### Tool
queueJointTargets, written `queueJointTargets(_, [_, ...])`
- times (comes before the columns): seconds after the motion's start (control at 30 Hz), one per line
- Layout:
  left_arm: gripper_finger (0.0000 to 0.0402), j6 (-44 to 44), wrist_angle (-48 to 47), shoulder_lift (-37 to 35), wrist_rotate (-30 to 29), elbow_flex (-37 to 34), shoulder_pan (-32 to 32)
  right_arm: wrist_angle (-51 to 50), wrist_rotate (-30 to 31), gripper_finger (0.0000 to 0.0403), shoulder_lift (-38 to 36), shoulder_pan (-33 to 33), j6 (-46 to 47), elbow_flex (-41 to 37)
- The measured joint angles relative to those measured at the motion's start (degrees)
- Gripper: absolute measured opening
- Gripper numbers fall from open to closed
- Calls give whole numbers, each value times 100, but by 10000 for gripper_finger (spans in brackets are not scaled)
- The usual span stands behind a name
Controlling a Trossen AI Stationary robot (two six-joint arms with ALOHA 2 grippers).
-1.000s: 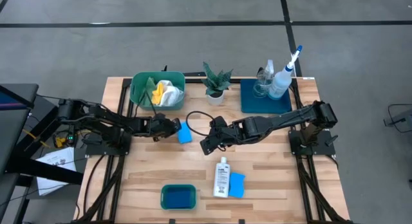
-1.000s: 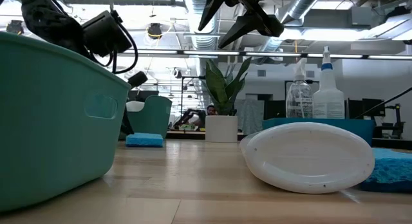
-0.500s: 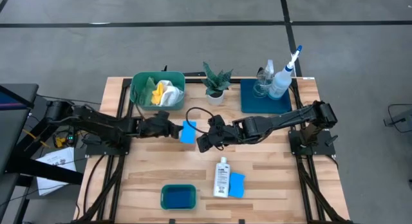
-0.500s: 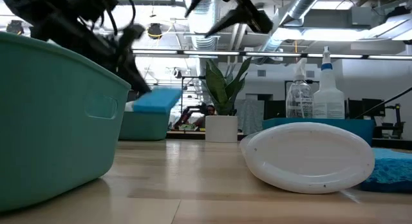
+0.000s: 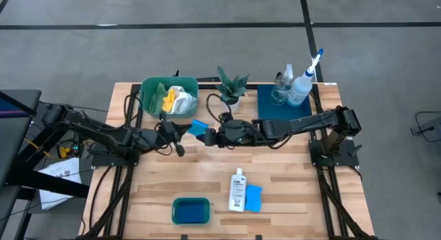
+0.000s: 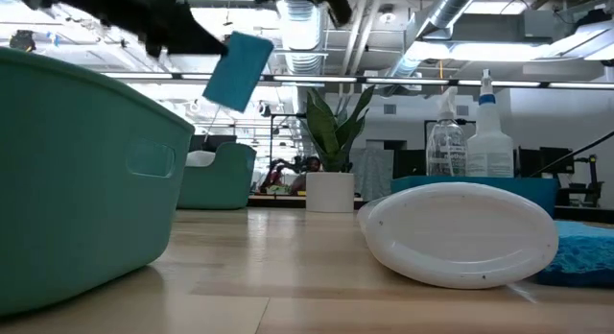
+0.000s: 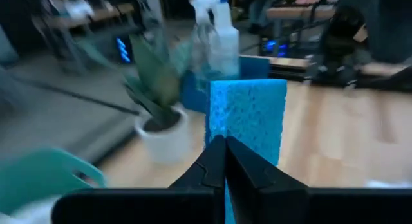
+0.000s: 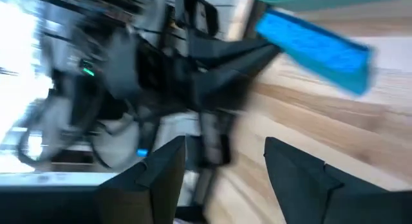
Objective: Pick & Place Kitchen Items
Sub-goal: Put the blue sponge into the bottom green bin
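A flat rectangular blue sponge (image 5: 199, 127) is pinched in the closed left gripper (image 5: 187, 127), raised above the table centre. The right gripper (image 5: 211, 137), fingers parted and empty, is positioned just right of it.

No legible text, label, brand, number or sign appears in any view. The small white bottle (image 5: 237, 190) lying on the table carries a printed label — too small to read from above — and the low view shows only its blank base. The papers (image 5: 54, 176) beside the table bear marks that cannot be read.
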Motion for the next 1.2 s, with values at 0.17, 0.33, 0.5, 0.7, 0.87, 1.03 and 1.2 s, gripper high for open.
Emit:
queueJointTargets(0.17, [0,1502,10,88,-1150,359,-248,744,-42,205,-2,-104,146,2])
queueJointTargets(0.33, [0,3168,72,66,-2371,532,-348,1078,-41,205,-2,-209,351,2])
queueJointTargets(0.5, [0,4846,525,26,-2541,620,-424,1239,18,205,-2,-327,642,2])
queueJointTargets(0.7, [0,6683,1380,30,-2340,623,-557,1575,97,205,-2,-505,1085,2])
queueJointTargets(0.87, [0,7494,1816,28,-2175,623,-579,2054,96,205,-2,-599,1510,2])
queueJointTargets(1.03, [0,7846,1819,30,-2102,623,-486,2629,92,205,-1,-598,1804,2])
queueJointTargets(1.2, [0,8265,2043,31,-1962,623,-327,3115,94,205,0,-515,2031,2])
